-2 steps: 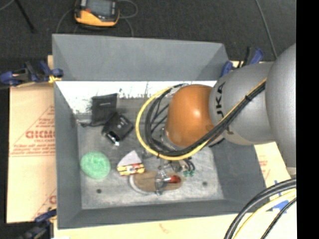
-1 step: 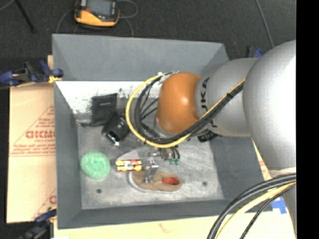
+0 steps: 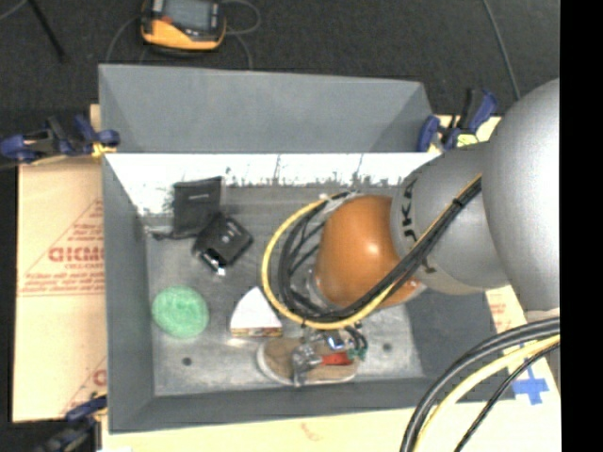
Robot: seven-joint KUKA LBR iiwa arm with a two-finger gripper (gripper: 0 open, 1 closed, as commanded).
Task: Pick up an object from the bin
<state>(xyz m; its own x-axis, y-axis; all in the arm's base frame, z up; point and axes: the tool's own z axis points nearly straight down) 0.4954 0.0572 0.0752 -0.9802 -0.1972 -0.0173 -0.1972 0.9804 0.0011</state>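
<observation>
Grey arm (image 3: 457,248) reads "KA"; claw (image 3: 313,354) hovers over brown disc (image 3: 275,359).

arm (image 3: 471,224) reaching from right, gripper (image 3: 316,354) low, pointing down

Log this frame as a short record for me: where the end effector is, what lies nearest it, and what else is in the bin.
end effector: low near the bin's front wall, over a flat brown oval thing
grasp: cannot tell whether anything is held
nearest other thing: white wedge with an orange lower edge, just left of the end effector
left floor: green round ball, lying apart
back left: black box at the back wall; smaller black block in front of it
bin: grey metal
</observation>
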